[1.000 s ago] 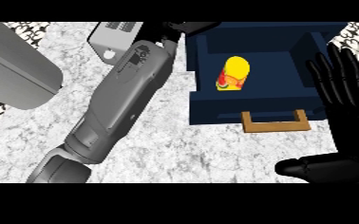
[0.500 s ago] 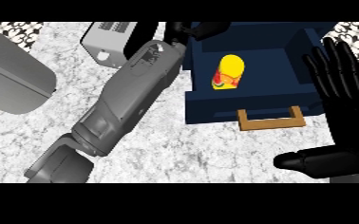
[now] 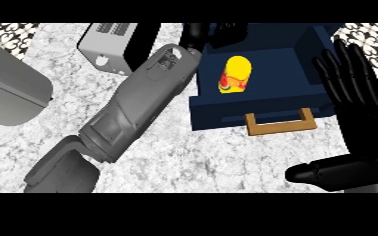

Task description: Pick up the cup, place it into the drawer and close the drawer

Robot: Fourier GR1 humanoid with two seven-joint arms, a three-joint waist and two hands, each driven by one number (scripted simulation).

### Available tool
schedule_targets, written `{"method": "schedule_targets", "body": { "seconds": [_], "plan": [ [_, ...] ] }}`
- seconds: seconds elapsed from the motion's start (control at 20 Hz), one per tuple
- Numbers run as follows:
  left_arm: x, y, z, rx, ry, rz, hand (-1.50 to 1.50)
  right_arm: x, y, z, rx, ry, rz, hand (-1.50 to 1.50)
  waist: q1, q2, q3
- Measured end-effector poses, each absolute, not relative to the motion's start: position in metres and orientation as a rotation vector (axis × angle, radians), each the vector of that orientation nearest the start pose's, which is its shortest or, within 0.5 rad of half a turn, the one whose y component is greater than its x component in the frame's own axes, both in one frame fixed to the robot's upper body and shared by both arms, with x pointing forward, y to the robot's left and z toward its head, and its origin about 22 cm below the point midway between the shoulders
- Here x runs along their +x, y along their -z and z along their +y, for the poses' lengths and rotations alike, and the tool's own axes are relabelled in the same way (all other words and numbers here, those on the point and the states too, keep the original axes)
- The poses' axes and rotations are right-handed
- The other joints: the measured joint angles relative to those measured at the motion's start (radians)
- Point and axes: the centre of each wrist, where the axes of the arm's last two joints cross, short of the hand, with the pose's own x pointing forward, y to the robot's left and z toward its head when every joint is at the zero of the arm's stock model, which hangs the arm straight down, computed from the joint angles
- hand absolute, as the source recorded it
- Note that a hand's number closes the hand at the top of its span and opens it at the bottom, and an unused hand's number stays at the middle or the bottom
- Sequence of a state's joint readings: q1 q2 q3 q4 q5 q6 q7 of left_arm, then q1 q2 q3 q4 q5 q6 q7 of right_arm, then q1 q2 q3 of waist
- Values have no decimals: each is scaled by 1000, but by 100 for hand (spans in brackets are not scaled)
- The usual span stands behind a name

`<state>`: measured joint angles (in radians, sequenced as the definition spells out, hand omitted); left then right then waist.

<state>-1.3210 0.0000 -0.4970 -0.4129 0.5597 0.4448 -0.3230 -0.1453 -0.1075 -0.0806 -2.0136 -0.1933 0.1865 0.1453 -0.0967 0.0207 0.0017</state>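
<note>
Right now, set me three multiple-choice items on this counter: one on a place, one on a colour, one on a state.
1. Where is the cup?
A. Inside the drawer
B. On the counter beside the toaster
C. In the right hand

2. What colour is the drawer?
A. White
B. Dark blue
C. Red

3. What state is the drawer in?
A. Pushed shut
B. Taken off the counter
C. Pulled open

Answers: 1 A, the yellow cup lies within the drawer's walls. 2 B, its walls and floor are dark blue, with a wooden handle on the front. 3 C, its inside shows from above, and the left hand is at its far edge while the right hand stands open beside it.
</note>
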Motion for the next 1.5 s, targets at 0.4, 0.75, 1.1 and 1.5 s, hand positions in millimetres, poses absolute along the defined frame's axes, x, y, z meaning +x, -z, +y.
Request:
{"method": "schedule_targets", "body": {
  "seconds": [0.4, 0.75, 1.1, 1.5],
  "plan": [
    [427, -129, 12, 25, 332, -1885, -150, 236, -141, -240, 251, -196, -2021, -150, -19, 6, 0],
    [421, -132, 7, -131, 250, -1935, -150, 236, -139, -244, 304, -165, -2010, -150, 1, 0, -1],
    [420, -147, 4, -292, 139, -1959, -150, 223, -145, -256, 322, -161, -2007, 150, 53, -14, -1],
    [423, -150, 47, -307, -5, -1956, -150, 212, -150, -273, 217, -404, -1979, 150, 105, -27, -2]
  ]
}}
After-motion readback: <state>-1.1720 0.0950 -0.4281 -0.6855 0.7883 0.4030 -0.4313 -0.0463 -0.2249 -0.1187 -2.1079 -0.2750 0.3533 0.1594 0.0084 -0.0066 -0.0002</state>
